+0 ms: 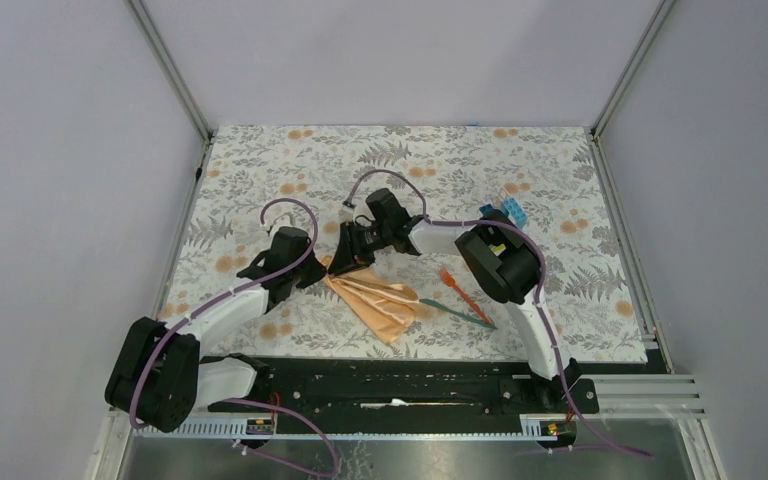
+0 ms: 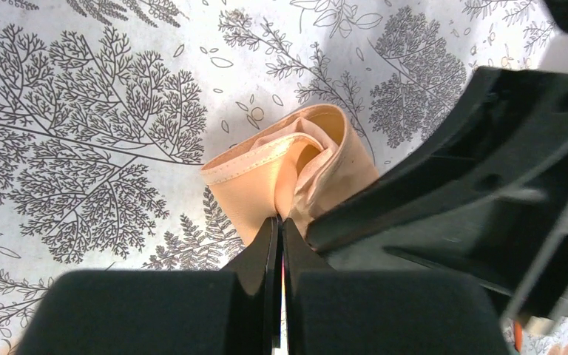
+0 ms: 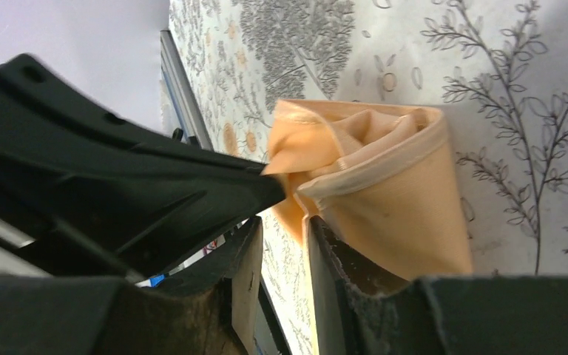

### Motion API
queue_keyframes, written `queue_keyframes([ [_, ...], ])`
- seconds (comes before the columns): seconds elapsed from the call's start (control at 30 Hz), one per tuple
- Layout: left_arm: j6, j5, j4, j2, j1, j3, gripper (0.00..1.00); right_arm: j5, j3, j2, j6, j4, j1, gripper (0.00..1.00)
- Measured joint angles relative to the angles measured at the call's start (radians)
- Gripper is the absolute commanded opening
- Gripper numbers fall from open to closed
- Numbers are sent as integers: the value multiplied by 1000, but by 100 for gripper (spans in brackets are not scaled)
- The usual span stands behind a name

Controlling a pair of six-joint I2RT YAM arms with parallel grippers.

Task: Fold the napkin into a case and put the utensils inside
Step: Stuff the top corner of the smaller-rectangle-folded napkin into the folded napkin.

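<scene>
Working the far-left end of the napkin with both pincers.

Clamping a fold of that end in the left pincer, pressing fully shut on the cloth. Holding the right pincer at the same end from the napkin's far side, parted by a narrow gap, touching the hem but gripping nothing. Seeing the napkin bunched and loosely rolled on the floral surface, trailing toward the near right. Noting the orange utensil and teal utensil just right of the napkin, outside it; toy blocks well beyond, far right.
</scene>
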Motion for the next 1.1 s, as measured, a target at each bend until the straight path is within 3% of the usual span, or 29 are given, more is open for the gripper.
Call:
queue_keyframes([
  [0.5,14,11,11,2,0,-14,0,-9,36,-36,-140,-130,-29,37],
  [0.73,23,25,13,2,0,-14,0,16,90,8,-170,-151,-27,19],
  [1.1,26,43,12,75,1,27,0,62,122,72,-138,-142,43,6],
])
